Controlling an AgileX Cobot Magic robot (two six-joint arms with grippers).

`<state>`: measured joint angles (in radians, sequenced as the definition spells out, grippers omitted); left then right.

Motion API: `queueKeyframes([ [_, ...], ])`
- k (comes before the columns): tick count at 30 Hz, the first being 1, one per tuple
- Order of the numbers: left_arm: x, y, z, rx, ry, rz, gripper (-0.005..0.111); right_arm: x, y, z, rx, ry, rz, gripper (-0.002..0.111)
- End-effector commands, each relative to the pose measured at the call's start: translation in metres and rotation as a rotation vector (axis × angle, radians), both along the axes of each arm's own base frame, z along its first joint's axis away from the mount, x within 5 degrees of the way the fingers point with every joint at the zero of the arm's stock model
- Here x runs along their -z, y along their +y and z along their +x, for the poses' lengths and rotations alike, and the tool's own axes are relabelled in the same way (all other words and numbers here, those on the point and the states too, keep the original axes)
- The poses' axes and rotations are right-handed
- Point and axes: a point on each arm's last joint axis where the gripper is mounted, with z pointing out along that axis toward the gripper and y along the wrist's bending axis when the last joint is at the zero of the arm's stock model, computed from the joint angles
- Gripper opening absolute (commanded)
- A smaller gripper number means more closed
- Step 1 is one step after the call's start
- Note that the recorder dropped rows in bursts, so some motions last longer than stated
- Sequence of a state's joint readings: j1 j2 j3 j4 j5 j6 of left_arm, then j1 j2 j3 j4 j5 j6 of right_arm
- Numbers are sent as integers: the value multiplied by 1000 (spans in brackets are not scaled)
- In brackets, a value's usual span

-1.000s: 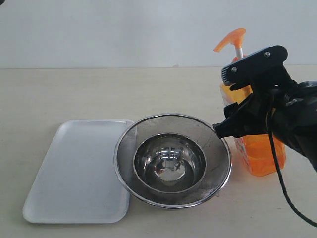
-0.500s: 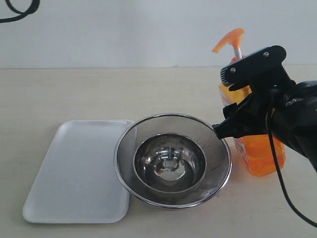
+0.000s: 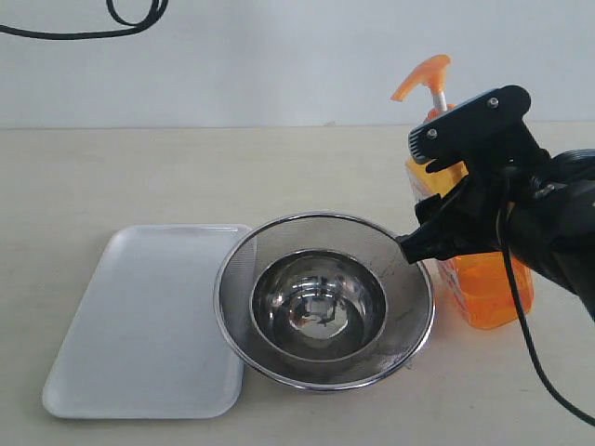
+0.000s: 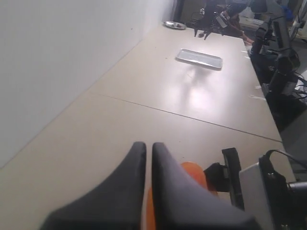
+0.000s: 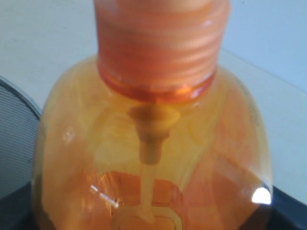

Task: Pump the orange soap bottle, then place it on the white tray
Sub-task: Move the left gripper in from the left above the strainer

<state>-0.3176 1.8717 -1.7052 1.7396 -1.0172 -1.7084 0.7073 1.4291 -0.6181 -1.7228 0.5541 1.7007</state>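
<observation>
- Since the earlier frames, the orange soap bottle has edged toward the left of the exterior view. Its pump head now leans slightly that way, and a black cable has dropped into the upper left corner.
- The right end effector moved with the bottle. Its black fingers sit on either side of the bottle's shoulder and look clamped on it.
- In the left wrist view, the left end effector has its two dark fingers together with only a thin seam between them. It is still off to the side of the orange pump head.
- The pump step seems to be in hand, with the stem fully raised and nothing yet on the white tray.
- The next move probably calls for a straight downward push on the pump head while the right side holds the bottle steady.
- The bottle stands on the desk at the right of the frame, touching or just beside the strainer. The tray lies at the lower left, with the strainer between the two.
- The bottle is translucent orange plastic with rounded shoulders, a ribbed collar and a dip tube showing through.
- The strainer is fine steel mesh with a polished rim, and it holds a shiny steel bowl.
- The tray is flat matte white plastic with rounded corners and a low rim.
</observation>
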Motion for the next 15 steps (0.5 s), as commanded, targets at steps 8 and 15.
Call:
queueKeyframes([
  [8, 13, -47, -9, 129, 36, 3, 5, -7, 1, 1, -17, -31, -15, 0],
  [15, 13, -57, -16, 163, 38, 3, 5, -7, 1, 2, -15, -33, -16, 0],
])
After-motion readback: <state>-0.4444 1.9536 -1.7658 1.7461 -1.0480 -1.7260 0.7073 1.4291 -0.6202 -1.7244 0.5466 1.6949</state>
